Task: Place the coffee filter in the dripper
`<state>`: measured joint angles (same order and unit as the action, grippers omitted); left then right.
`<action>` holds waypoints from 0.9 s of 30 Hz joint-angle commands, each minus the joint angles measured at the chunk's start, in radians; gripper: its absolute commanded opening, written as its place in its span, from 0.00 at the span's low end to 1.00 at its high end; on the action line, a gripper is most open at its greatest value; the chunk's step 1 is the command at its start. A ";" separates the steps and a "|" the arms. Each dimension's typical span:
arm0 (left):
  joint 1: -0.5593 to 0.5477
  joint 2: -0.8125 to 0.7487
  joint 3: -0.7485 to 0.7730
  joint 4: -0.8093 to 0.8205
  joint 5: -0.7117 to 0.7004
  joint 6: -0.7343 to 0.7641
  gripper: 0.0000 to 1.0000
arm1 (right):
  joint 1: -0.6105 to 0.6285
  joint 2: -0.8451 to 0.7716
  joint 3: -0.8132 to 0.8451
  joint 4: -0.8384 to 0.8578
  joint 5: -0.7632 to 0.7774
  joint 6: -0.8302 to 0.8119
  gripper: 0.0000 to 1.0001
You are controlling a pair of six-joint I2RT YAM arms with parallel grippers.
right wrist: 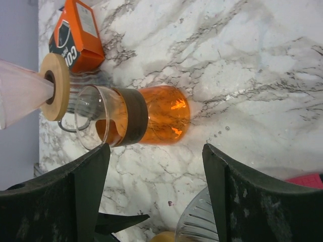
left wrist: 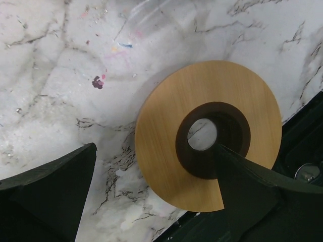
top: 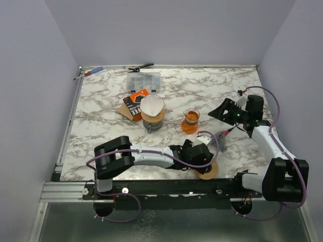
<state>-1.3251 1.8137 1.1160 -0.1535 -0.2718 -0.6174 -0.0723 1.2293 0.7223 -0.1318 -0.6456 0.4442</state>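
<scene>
Left end effector (left wrist: pixel 155 151) gapes wide — over the wooden ring (left wrist: pixel 166 116).

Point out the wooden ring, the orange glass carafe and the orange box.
wooden ring (left wrist: pixel 156 143), left wrist view, on the wood face left of the hole.
orange glass carafe (right wrist: pixel 164 115), right wrist view, on its orange body.
orange box (top: pixel 135 104), top external view, on its upper face.

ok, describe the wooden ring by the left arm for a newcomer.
At the near edge of the marble table, right of center, under the left tool, a wooden ring lies flat, dark collar round its hole. Unlike the second wooden ring mid-table, it carries no white cone.
</scene>
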 commanded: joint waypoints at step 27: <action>-0.055 0.049 0.040 -0.006 -0.030 0.001 0.36 | -0.006 -0.039 0.050 -0.114 0.061 -0.037 0.78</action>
<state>-1.3758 1.8843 1.1408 -0.1375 -0.3145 -0.6247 -0.0727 1.2171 0.7307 -0.2127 -0.5682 0.4099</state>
